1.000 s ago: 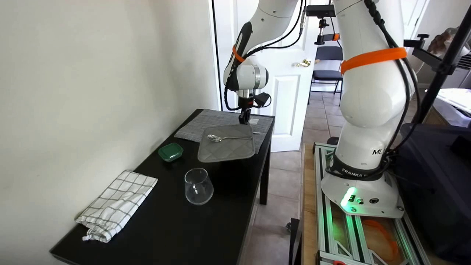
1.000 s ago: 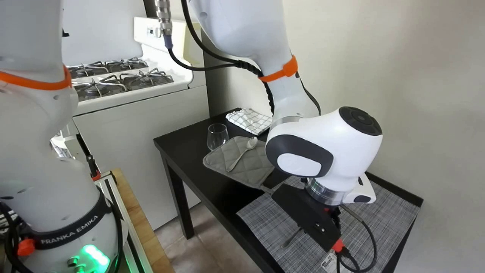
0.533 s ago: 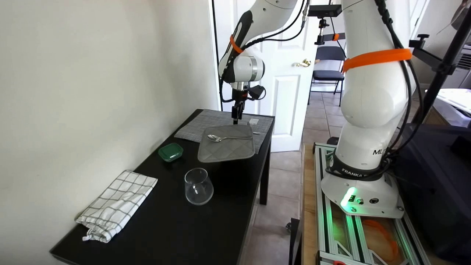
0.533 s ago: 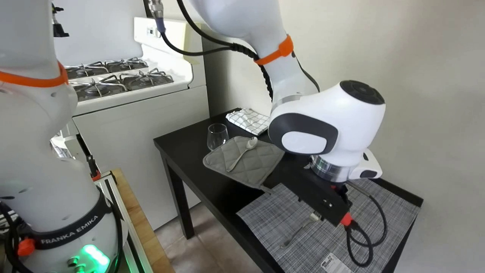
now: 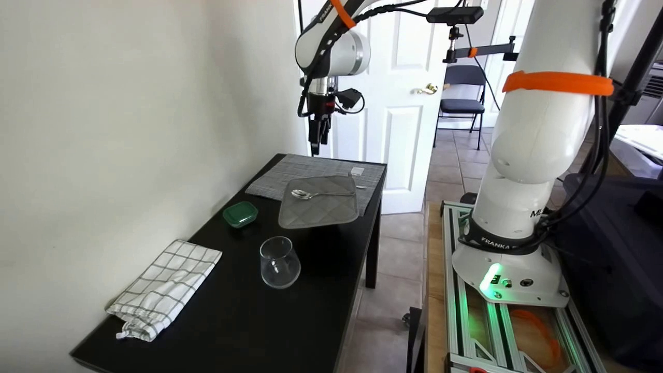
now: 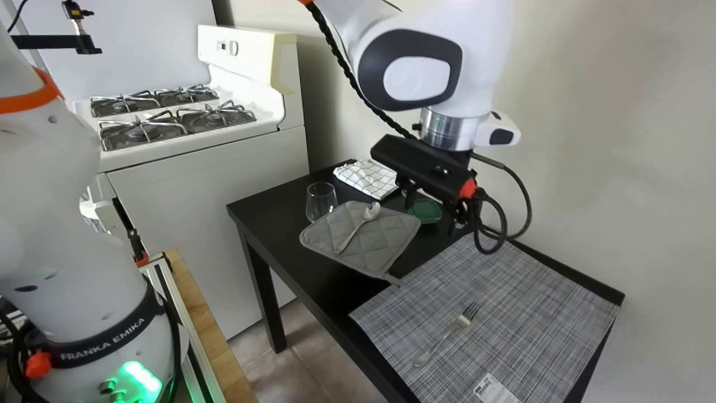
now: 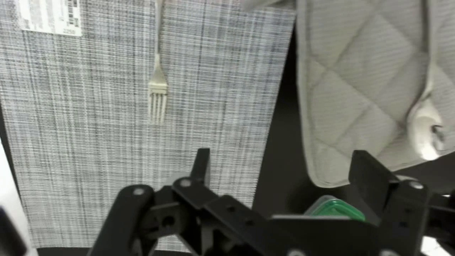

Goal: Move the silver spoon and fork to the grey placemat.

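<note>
"What surrounds you in an exterior view, leftmost first?"

"A white stove (image 6: 246,75) stands well left of the quilted pad (image 6: 386,243), beyond the tabletop (image 6: 274,218). Next comes a clear glass (image 6: 321,200), upright, just beside the pad on its left."

"And on the pad?"

"The spoon (image 6: 358,228), with its bowl toward the pad's far edge. Behind the pad lies a checked cloth (image 6: 366,178); to the pad's right, near a corner, sits a green container (image 6: 427,211), and I cover part of that one myself from this angle."

"How is your end effector (image 7: 281,156) standing?"

"Higher than the pad, fingers spread wide apart. In the wrist view I see one finger against the grey placemat (image 7: 220,117) and the other, to the right, against the pad's corner."

"Where is the fork (image 6: 447,336), then?"

"Right of the pad, lying on the placemat. A white label (image 6: 495,389) sits there too, farther from the pad than the fork is. What crosses the gap between pad and placemat is the pad's loop (image 6: 393,281): it overlaps the placemat's edge, though I cannot tell whether they touch."
</note>
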`<move>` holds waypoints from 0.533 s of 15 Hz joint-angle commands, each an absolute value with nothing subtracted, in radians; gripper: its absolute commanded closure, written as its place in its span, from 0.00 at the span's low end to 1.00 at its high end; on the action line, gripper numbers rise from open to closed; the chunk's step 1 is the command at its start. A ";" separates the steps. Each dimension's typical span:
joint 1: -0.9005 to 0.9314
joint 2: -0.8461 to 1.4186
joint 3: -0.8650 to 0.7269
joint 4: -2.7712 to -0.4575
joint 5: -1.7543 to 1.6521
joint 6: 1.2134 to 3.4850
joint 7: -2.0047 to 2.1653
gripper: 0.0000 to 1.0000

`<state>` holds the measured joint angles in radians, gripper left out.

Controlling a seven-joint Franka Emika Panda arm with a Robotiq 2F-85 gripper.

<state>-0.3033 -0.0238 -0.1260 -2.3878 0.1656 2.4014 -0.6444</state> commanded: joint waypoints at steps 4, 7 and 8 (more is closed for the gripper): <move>-0.137 -0.174 -0.096 -2.466 0.110 2.210 -0.510 0.00; -0.085 -0.157 -0.081 -2.472 0.104 2.188 -0.510 0.00; -0.073 -0.148 -0.078 -2.476 0.101 2.186 -0.518 0.00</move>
<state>-0.1104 -0.1486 -0.0809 -2.4484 0.1316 2.2012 -0.5312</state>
